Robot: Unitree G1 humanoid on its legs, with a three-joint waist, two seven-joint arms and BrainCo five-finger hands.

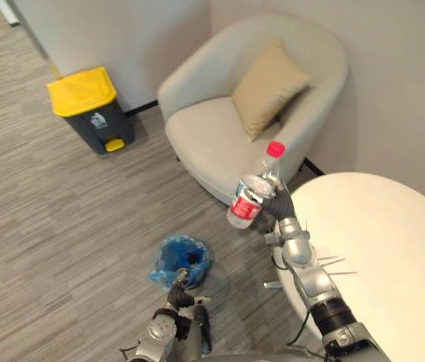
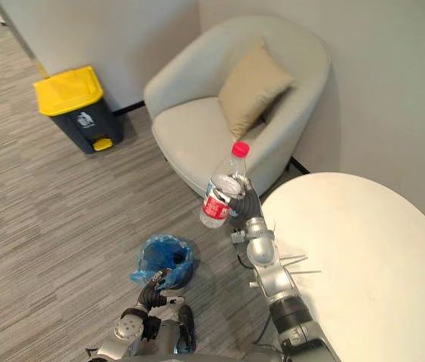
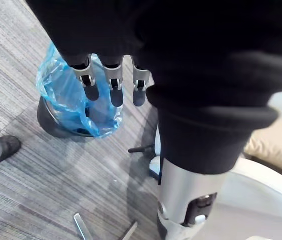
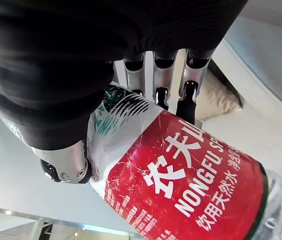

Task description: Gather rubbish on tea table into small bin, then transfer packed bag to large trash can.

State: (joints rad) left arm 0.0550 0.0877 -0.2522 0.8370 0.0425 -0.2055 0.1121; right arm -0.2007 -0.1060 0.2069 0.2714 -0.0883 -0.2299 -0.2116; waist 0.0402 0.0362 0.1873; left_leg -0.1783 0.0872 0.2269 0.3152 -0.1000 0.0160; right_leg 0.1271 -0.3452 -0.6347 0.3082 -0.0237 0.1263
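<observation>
- Our right hand (image 1: 280, 205) is raised in the air with its fingers (image 4: 163, 75) and thumb curled round a clear plastic bottle (image 1: 254, 192), gripping it by the middle.
- The bottle has a red cap and a red label. It is tilted, with the cap up and leaning toward the armchair (image 1: 212, 136).
- We hold the bottle just past the edge of the round white tea table (image 1: 378, 249), above the floor, between the table and the armchair.
- The small bin (image 3: 55, 125) stands on the grey floor below the bottle and to our left of it, well apart from it. It is a dark bin lined with a blue bag (image 1: 168, 253) whose mouth is open.
- Our left hand (image 1: 184, 298) hangs low, just beside the small bin on the side nearest us. Its fingers (image 3: 113, 85) are nearly straight and relaxed, and they hold nothing. In the left wrist view the dark tips show over the blue bag's rim, but we cannot tell whether they touch it.
- The large trash can (image 1: 95, 124), dark grey with a yellow lid (image 1: 82, 90), stands against the wall to the left of the armchair, far from both hands. Its lid is down.
- A tan cushion (image 1: 269, 87) leans against the armchair's back.
</observation>
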